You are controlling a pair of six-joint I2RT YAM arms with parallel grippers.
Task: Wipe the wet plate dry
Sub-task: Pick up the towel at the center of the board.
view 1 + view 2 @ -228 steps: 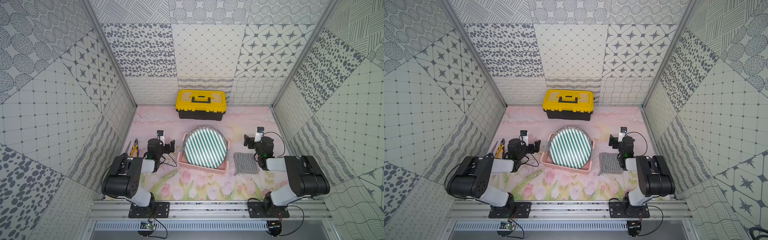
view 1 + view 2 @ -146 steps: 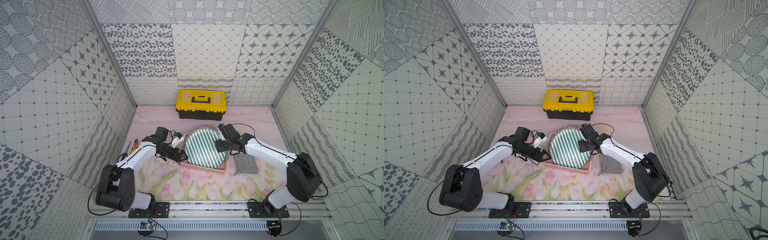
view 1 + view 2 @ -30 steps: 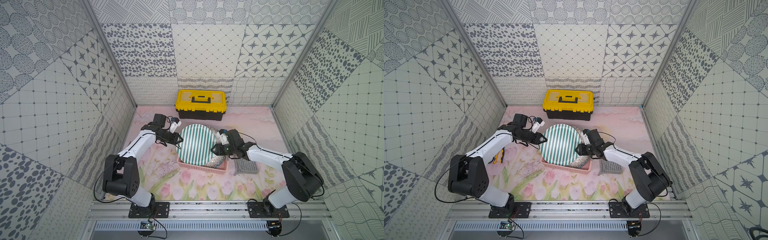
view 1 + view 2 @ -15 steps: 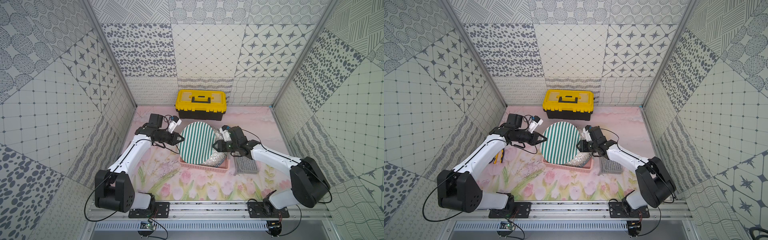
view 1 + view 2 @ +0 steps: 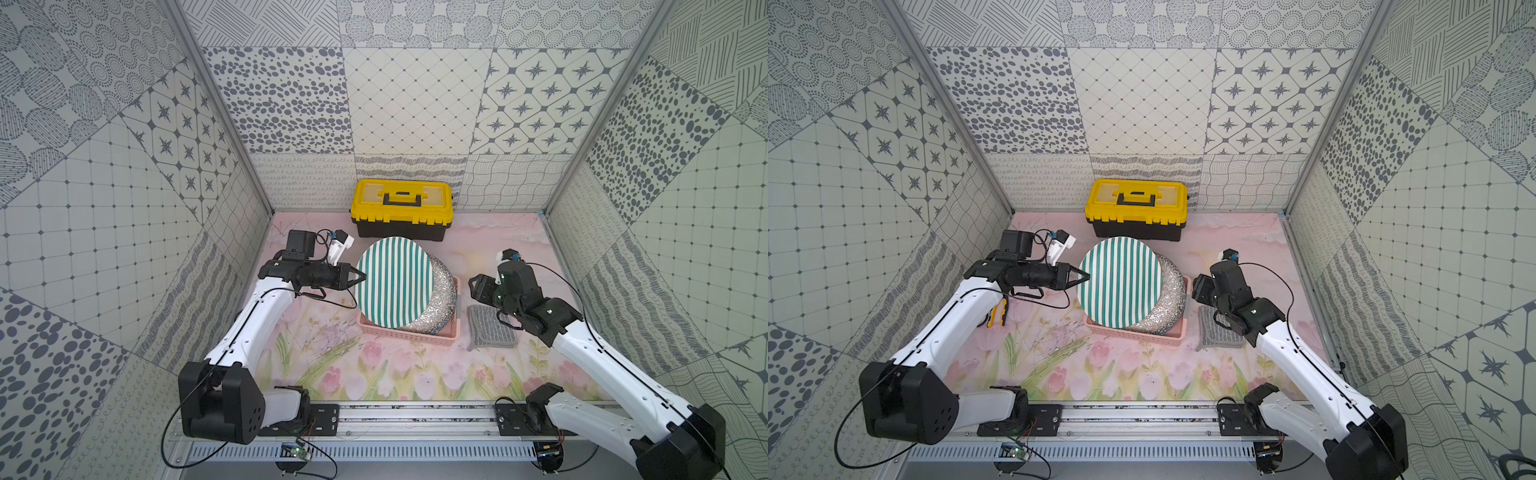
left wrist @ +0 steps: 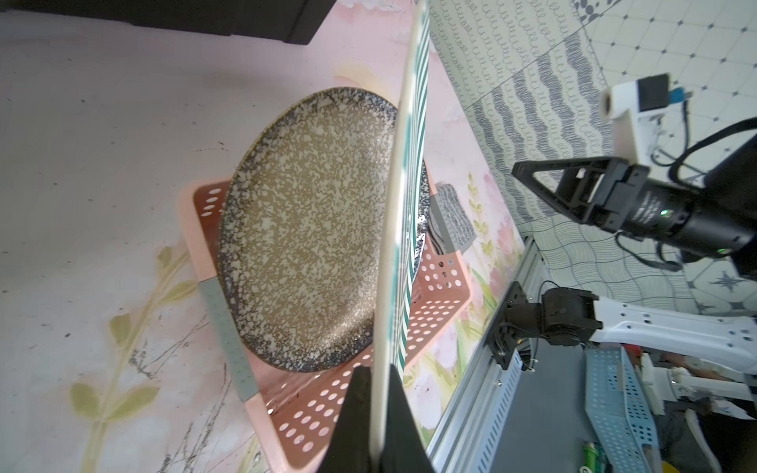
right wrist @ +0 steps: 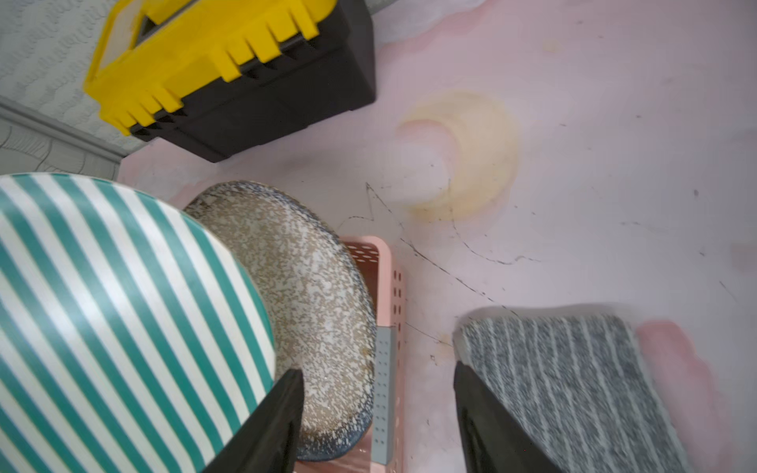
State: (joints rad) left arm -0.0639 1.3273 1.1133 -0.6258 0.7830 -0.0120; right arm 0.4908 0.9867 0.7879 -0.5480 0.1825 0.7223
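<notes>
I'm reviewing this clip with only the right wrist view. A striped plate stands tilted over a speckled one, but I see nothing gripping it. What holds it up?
Observer: The left gripper does. It is shut on the rim of the striped plate, on the side facing away from your camera.
Reviewer: My jaws look open next to the cloth. Are they touching it?
Observer: No. The left wrist view shows the right gripper raised in the air, clear of the grey cloth, which lies flat on the mat.
</notes>
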